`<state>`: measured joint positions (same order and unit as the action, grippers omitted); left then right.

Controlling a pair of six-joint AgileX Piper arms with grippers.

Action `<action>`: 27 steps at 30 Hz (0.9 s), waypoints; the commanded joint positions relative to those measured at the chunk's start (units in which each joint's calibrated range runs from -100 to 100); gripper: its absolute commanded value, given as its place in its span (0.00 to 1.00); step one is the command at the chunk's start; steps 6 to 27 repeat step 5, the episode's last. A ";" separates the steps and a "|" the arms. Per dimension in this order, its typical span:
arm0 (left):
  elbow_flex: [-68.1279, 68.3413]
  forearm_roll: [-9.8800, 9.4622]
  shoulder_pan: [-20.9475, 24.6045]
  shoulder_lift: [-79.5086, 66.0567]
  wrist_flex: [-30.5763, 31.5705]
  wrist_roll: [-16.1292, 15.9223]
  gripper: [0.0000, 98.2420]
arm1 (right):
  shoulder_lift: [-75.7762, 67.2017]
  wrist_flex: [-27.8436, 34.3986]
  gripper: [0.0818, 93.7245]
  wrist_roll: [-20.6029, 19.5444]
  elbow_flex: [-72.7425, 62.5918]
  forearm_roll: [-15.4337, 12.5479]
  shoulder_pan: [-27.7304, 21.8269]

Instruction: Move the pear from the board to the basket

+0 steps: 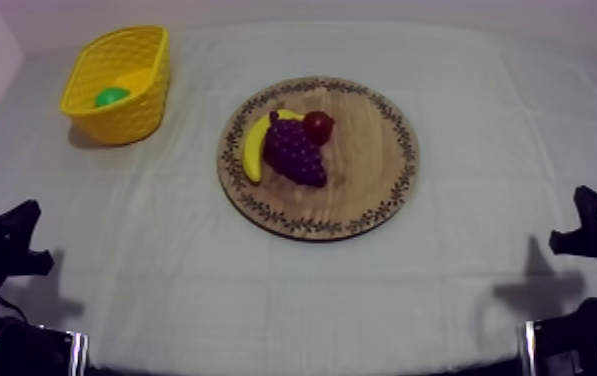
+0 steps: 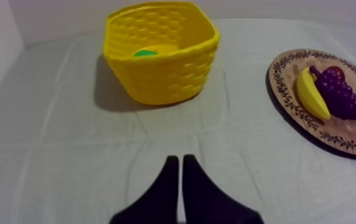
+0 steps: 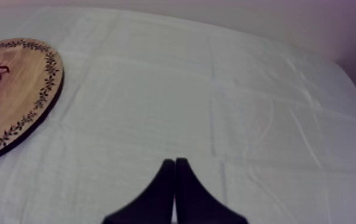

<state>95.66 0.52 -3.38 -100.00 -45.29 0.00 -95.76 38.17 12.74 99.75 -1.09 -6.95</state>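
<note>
The pear [image 1: 112, 97] lies inside the yellow basket [image 1: 134, 116] at the upper left of the top view, mostly hidden by its wall. Left claw [image 2: 177, 158] and right claw [image 3: 174, 160] are each pressed together, empty, above the worktop [image 3: 228, 101].

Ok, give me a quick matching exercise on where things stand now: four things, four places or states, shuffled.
1 banana
2 left gripper
3 pear
4 small red fruit

A in the yellow basket
B on the wooden board, right-arm side of the grapes
C shut, over bare cloth
D on the wooden board, basket side of the grapes

Pairs: 1-D, 2-C, 3-A, 4-B
</note>
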 commanded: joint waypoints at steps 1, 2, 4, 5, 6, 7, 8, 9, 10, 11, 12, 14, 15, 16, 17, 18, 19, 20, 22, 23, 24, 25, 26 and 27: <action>-0.01 -0.01 0.01 0.00 0.00 0.07 0.00 | 0.01 -0.03 0.00 -0.01 0.03 0.00 -0.02; -0.01 -0.01 0.01 0.00 0.00 0.07 0.00 | 0.01 -0.03 0.00 -0.01 0.03 0.00 -0.02; -0.01 -0.01 0.01 0.00 0.00 0.07 0.00 | 0.01 -0.03 0.00 -0.01 0.03 0.00 -0.02; -0.01 -0.01 0.01 0.00 0.00 0.07 0.00 | 0.01 -0.03 0.00 -0.01 0.03 0.00 -0.02; -0.01 -0.01 0.01 0.00 0.00 0.07 0.00 | 0.01 -0.03 0.00 -0.01 0.03 0.00 -0.02; -0.01 -0.01 0.01 0.00 0.00 0.07 0.00 | 0.01 -0.03 0.00 -0.01 0.03 0.00 -0.02; -0.01 -0.01 0.01 0.00 0.00 0.07 0.00 | 0.01 -0.03 0.00 -0.01 0.03 0.00 -0.02; -0.01 -0.01 0.01 0.00 0.00 0.07 0.00 | 0.01 -0.03 0.00 -0.01 0.03 0.00 -0.02; -0.01 -0.01 0.01 0.00 0.00 0.07 0.00 | 0.01 -0.03 0.00 -0.01 0.03 0.00 -0.02; -0.01 -0.01 0.01 0.00 0.00 0.07 0.00 | 0.01 -0.03 0.00 -0.01 0.03 0.00 -0.02; -0.01 -0.01 0.01 0.00 0.00 0.07 0.00 | 0.01 -0.03 0.00 -0.01 0.03 0.00 -0.02; -0.01 -0.01 0.01 0.00 0.00 0.07 0.00 | 0.01 -0.03 0.00 -0.01 0.03 0.00 -0.02; -0.01 -0.01 0.01 0.00 0.00 0.07 0.00 | 0.01 -0.03 0.00 -0.01 0.03 0.00 -0.02; -0.01 -0.01 0.01 0.00 0.00 0.07 0.00 | 0.01 -0.03 0.00 -0.01 0.03 0.00 -0.02; -0.01 -0.01 0.01 0.00 0.00 0.07 0.00 | 0.01 -0.03 0.00 -0.01 0.03 0.00 -0.02; -0.01 -0.01 0.01 0.00 0.00 0.07 0.00 | 0.01 -0.03 0.00 -0.01 0.03 0.00 -0.02; -0.01 -0.01 0.01 0.00 0.00 0.07 0.00 | 0.01 -0.03 0.00 -0.01 0.03 0.00 -0.02; -0.01 -0.01 0.01 0.00 0.00 0.07 0.00 | 0.01 -0.03 0.00 -0.01 0.03 0.00 -0.02; -0.01 -0.01 0.01 0.00 0.00 0.07 0.00 | 0.01 -0.03 0.00 -0.01 0.03 0.00 -0.02; -0.01 -0.01 0.01 0.00 0.00 0.07 0.00 | 0.01 -0.03 0.00 -0.01 0.03 0.00 -0.02; -0.01 -0.01 0.01 0.00 0.00 0.07 0.00 | 0.01 -0.03 0.00 -0.01 0.03 0.00 -0.02; -0.01 -0.01 0.01 0.00 0.00 0.07 0.00 | 0.01 -0.03 0.00 -0.01 0.03 0.00 -0.02; -0.01 -0.01 0.01 0.00 0.00 0.07 0.00 | 0.01 -0.03 0.00 -0.01 0.03 0.00 -0.02; -0.01 -0.01 0.01 0.00 0.00 0.07 0.00 | 0.01 -0.03 0.00 -0.01 0.03 0.00 -0.02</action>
